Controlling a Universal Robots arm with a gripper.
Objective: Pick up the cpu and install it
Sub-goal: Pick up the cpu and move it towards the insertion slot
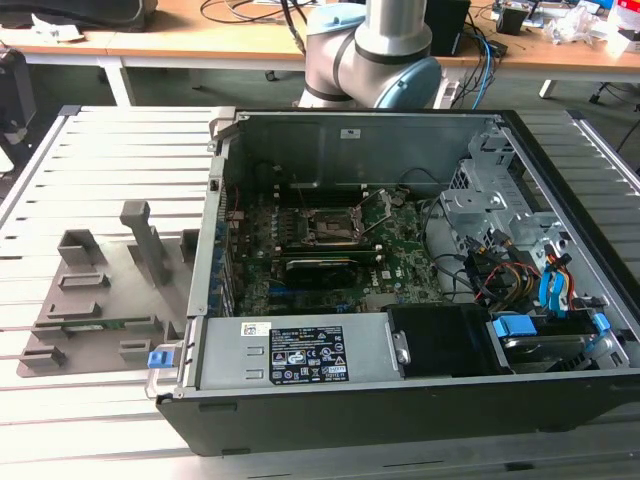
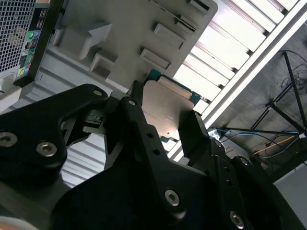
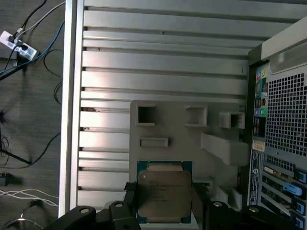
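Observation:
The cpu [image 3: 164, 191], a flat square chip with a silvery top and a green-blue edge, sits between my gripper's [image 3: 164, 200] two black fingers, which are shut on two of its opposite sides. In the second wrist view the cpu [image 2: 165, 108] is gripped the same way by the gripper [image 2: 165, 125]. It hangs well above the grey holder plate [image 3: 172, 127], clear of it. In the exterior view, the black cpu socket [image 1: 325, 228] lies on the green motherboard inside the open computer case [image 1: 300, 410], its metal frame [image 1: 378, 207] flipped up.
The grey holder plate [image 1: 100, 290] with its upright blocks lies on the slatted aluminium table [image 1: 120, 160], to the exterior view's left of the case. A drive cage and cables [image 1: 520, 260] fill the case's right part. The arm's base [image 1: 370, 50] stands behind the case.

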